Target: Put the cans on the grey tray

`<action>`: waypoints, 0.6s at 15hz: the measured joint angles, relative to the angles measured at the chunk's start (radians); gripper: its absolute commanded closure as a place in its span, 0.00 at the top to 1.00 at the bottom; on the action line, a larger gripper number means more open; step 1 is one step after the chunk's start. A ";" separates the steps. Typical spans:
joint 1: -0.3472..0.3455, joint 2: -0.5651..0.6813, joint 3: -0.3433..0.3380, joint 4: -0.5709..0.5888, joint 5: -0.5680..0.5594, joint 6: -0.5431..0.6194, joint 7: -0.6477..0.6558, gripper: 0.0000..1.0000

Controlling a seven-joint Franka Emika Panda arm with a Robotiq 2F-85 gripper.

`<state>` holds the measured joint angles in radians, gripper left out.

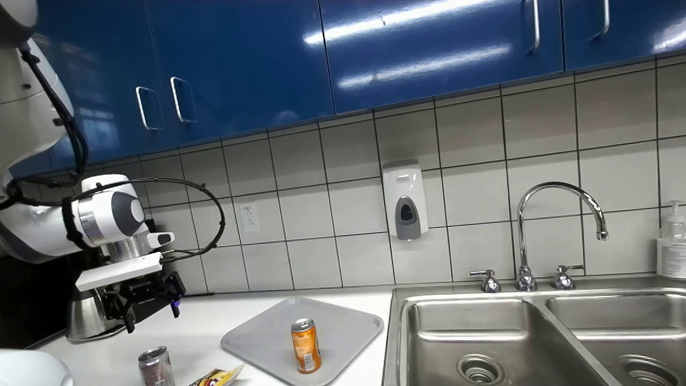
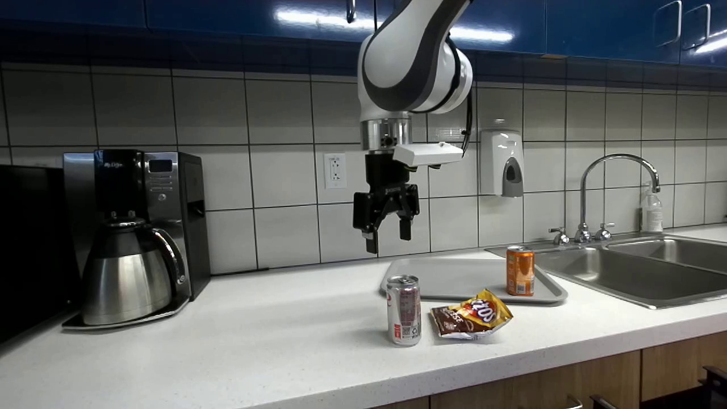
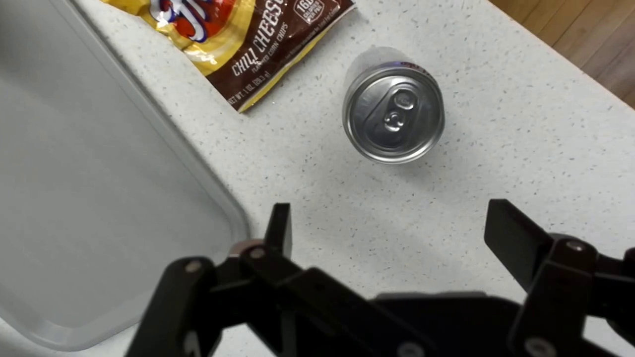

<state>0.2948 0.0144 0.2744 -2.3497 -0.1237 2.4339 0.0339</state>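
The orange can (image 1: pixel 306 346) stands upright on the grey tray (image 1: pixel 268 328); the orange can (image 2: pixel 520 271) and the tray (image 2: pixel 448 279) show in both exterior views. The silver-grey can (image 2: pixel 404 311) stands upright on the counter in front of the tray; it also shows at the lower edge of an exterior view (image 1: pixel 156 367). In the wrist view the silver-grey can's top (image 3: pixel 394 116) lies ahead of the fingertips, with the tray (image 3: pixel 99 173) at left. My gripper (image 2: pixel 388 241) is open and empty, pointing down above the counter; its fingers also show in the wrist view (image 3: pixel 389 206).
A chip bag (image 2: pixel 474 316) lies beside the silver-grey can, in front of the tray. A coffee maker (image 2: pixel 196 227) with a steel pot (image 2: pixel 129 278) stands at the back. The steel sink (image 1: pixel 471 316) adjoins the tray's right side. The counter's front edge (image 2: pixel 511 372) runs near the can.
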 measured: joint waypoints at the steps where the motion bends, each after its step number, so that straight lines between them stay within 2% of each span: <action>1: 0.003 0.002 0.004 -0.001 0.011 0.001 -0.010 1.00; 9: 0.012 0.020 0.008 -0.036 0.026 0.001 -0.039 1.00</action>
<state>0.3066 0.0349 0.2822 -2.3858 -0.0975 2.4345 -0.0051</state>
